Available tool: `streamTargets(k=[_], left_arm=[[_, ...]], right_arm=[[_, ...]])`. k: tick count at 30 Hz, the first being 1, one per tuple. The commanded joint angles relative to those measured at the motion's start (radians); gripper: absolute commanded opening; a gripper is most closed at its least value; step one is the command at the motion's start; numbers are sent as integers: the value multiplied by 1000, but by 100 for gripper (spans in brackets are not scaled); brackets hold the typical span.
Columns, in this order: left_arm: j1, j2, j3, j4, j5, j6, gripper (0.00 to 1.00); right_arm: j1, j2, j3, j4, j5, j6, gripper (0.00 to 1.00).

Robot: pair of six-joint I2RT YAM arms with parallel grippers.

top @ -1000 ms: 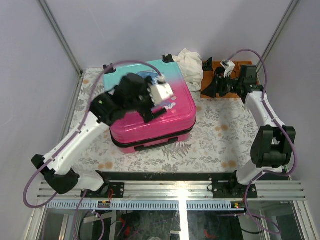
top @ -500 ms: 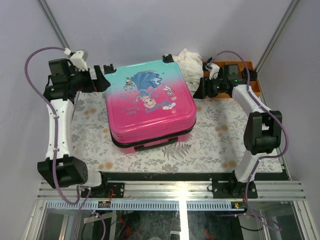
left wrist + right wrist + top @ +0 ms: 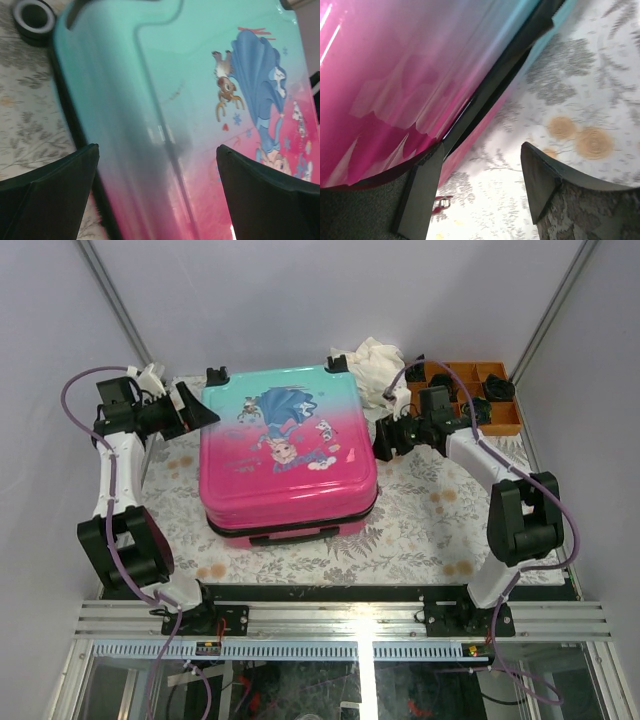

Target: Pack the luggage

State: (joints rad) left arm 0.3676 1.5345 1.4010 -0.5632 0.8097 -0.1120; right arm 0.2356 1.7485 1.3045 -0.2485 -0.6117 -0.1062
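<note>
The luggage lies flat and closed in the middle of the table, teal end far, pink end near, princess print up. My left gripper is open at its far left corner. In the left wrist view the shell fills the space between my spread fingers, with my left gripper over it. My right gripper is open at the case's right side. The right wrist view shows the pink shell, its black zip seam, and my right gripper open, the left finger at the seam.
A white cloth lies bunched behind the case's far right corner. An orange compartment tray with black parts stands at the back right. A black wheel shows at the case's far corner. A red zip pull lies on the patterned tablecloth.
The left arm swung off the lid to the back left, then closed in on the case's far left corner. The right gripper moved from the tray to the case's right side. The case shifted left.
</note>
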Motion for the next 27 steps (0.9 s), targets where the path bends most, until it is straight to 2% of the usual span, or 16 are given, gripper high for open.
streamTargets(k=[1, 6, 9, 14, 18, 22, 27], left_arm=[[0, 14, -71, 132, 186, -61, 100], [-57, -36, -193, 114, 257, -16, 100], [-186, -134, -306, 116, 192, -15, 99], [-430, -228, -427, 252, 96, -187, 97], [-526, -215, -426, 351, 59, -283, 96], [-637, -138, -357, 366, 24, -303, 95], [-697, -85, -318, 424, -9, -351, 95]], right_arm=[[148, -80, -90, -29, -167, 9, 71], [152, -170, -136, -35, -170, 25, 70], [150, -209, -145, -64, -137, 10, 70], [91, -234, -153, -94, -92, -8, 68], [-26, -220, -121, -136, -122, -26, 67], [-103, -224, -97, -198, -132, -91, 66], [-168, -223, -62, -223, -130, -119, 66]])
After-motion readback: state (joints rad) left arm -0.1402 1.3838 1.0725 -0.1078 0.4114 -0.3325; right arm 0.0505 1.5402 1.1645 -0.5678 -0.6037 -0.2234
